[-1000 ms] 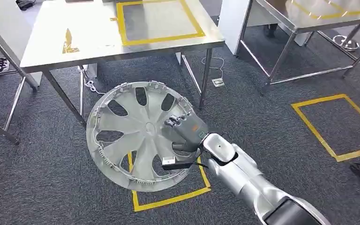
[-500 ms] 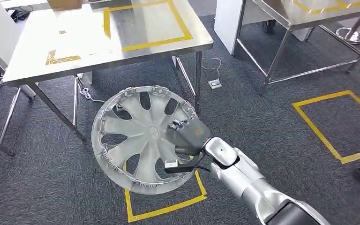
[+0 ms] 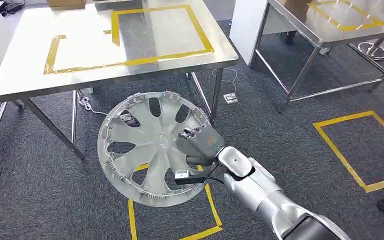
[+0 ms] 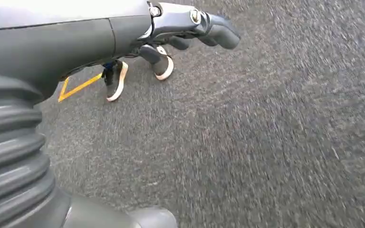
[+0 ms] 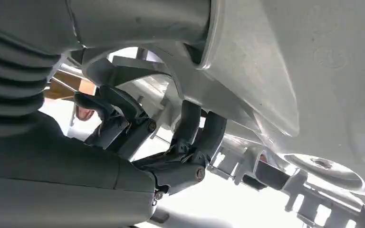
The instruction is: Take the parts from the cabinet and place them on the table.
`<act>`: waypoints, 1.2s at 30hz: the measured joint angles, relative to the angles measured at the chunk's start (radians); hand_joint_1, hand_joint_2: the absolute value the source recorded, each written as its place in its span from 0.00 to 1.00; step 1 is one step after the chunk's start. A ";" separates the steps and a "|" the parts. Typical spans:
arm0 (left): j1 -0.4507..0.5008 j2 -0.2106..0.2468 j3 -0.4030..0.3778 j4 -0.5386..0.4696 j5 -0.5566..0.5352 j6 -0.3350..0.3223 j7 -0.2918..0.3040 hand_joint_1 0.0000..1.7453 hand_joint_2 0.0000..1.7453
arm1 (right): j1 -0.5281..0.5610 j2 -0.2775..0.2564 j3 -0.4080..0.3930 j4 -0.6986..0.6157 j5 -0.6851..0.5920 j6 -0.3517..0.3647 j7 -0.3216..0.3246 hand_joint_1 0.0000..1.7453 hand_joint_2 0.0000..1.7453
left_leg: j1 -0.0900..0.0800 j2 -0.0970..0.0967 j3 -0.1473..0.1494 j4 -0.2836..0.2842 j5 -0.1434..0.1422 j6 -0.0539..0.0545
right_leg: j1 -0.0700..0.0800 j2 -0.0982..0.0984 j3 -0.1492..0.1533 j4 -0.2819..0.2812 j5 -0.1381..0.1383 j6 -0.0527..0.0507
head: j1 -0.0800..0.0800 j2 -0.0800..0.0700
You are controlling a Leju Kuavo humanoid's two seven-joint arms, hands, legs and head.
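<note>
Head view, right hand (image 3: 198, 145) gripping hubcap (image 3: 145, 145)

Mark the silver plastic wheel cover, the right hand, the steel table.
silver plastic wheel cover (image 3: 145, 145), head view, a spoke
right hand (image 3: 198, 146), head view, grey back
steel table (image 3: 30, 75), head view, bare top
</note>
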 joint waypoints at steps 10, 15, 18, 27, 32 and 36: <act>-0.004 -0.005 -0.002 0.001 -0.012 -0.003 0.010 0.00 1.00 | 0.016 -0.006 -0.012 -0.021 0.003 -0.008 0.021 1.00 0.00 | -0.005 0.002 0.085 0.068 -0.086 -0.043 | 0.007 0.001 0.074 -0.262 0.274 -0.060 | -0.001 0.000; -0.007 -0.005 -0.003 0.001 -0.019 -0.005 0.006 0.00 1.00 | 0.017 -0.006 -0.015 -0.037 0.006 -0.003 0.021 1.00 0.00 | 0.004 0.009 -0.081 0.277 -0.174 -0.065 | 0.006 0.003 0.105 -0.261 0.239 -0.064 | -0.008 0.000; -0.010 -0.003 -0.003 0.000 -0.026 -0.005 0.007 0.00 1.00 | 0.012 -0.006 -0.015 -0.052 0.012 0.006 0.024 1.00 0.00 | 0.012 0.014 -0.034 0.073 -0.008 -0.070 | -0.003 0.006 0.142 -0.259 0.211 -0.050 | -0.009 0.000; -0.021 -0.009 -0.005 0.001 -0.029 -0.011 0.023 0.00 1.00 | -0.046 0.005 -0.014 -0.098 0.060 0.056 0.057 1.00 0.00 | 0.009 0.015 0.004 0.007 -0.010 -0.004 | -0.001 -0.002 0.075 -0.115 0.124 -0.001 | -0.006 0.000; -0.019 -0.011 -0.004 0.001 -0.026 -0.011 0.026 0.00 1.00 | -0.055 0.005 -0.014 -0.098 0.069 0.072 0.061 1.00 0.00 | 0.006 0.007 0.043 0.007 -0.044 -0.002 | 0.000 -0.002 -0.067 0.006 0.178 -0.008 | -0.004 0.000; -0.022 -0.020 -0.005 0.003 -0.026 -0.011 0.035 0.00 1.00 | -0.076 0.003 -0.015 -0.098 0.066 0.074 0.059 1.00 0.00 | -0.003 0.004 0.073 0.007 -0.077 -0.016 | 0.017 -0.006 0.029 -0.258 0.311 -0.039 | -0.007 0.000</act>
